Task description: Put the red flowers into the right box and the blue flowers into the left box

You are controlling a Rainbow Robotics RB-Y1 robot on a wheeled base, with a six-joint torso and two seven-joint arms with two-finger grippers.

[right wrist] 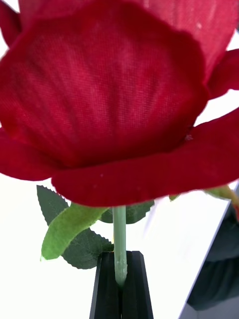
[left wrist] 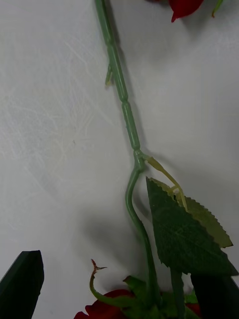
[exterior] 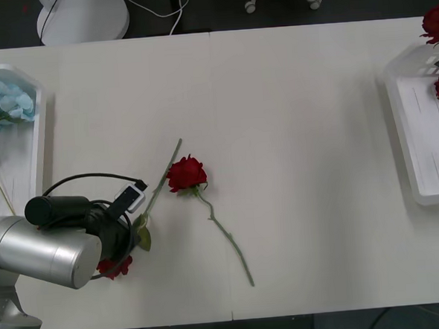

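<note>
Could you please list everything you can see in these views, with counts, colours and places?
red flowers: four, deep red; two lie on the table near its left-centre, two at the right box.
blue flowers: a pale blue bunch, count unclear; in the left box.
left box: one, white; the table's left edge.
right box: one, white; the table's right edge.
table: one, white.
round base: one, white; on the floor beyond the table.
left gripper: black fingers, open, over the nearer rose on the table.
right gripper: black fingers, shut on a red flower's stem.
</note>
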